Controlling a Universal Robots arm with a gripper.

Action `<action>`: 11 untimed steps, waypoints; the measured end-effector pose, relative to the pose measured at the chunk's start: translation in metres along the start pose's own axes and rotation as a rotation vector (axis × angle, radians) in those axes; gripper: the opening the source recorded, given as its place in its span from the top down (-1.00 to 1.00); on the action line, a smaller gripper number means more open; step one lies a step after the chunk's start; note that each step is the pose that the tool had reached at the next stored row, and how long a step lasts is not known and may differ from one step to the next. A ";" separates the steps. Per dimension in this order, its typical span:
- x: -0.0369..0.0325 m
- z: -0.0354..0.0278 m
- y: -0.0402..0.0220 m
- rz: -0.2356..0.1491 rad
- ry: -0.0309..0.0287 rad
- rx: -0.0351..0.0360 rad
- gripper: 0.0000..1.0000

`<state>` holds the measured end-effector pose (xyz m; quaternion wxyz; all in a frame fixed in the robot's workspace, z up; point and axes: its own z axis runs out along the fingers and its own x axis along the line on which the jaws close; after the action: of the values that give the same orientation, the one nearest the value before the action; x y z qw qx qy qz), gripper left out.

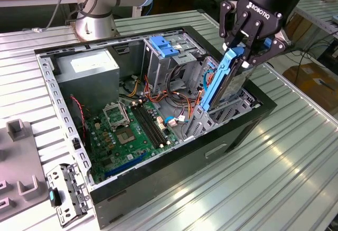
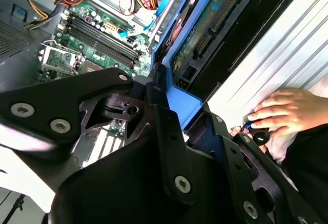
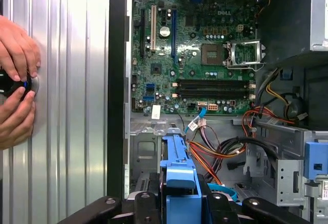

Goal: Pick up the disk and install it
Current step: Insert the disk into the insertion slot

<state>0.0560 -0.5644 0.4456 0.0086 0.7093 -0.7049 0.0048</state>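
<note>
Here, blue-railed metal disk (image 1: 223, 84) in tool (image 1: 248, 51)

Blue-railed disk (image 1: 219, 80) stands steeply tilted, partly inside the case (image 1: 158, 183).

The drive cage (image 1: 236, 107) hides the lower end of the disk (image 1: 218, 85); a person's cropped hands (image 3: 18, 49) cover a dark object (image 3: 9, 86).

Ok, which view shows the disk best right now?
The exterior view: the disk shows nearly whole there, tilted on edge in the gripper over the open case. The second wrist view shows its circuit-board side up close; the first wrist view shows its blue carrier end between the fingers.
</note>
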 end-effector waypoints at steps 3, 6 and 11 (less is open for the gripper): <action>0.0000 0.0002 0.0001 0.000 0.0025 -0.0012 0.26; -0.0001 0.0015 0.0000 0.000 0.0026 -0.0013 0.26; -0.0001 0.0046 -0.0001 0.000 0.0025 -0.0014 0.26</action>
<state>0.0560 -0.5644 0.4410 0.0100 0.7093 -0.7049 0.0052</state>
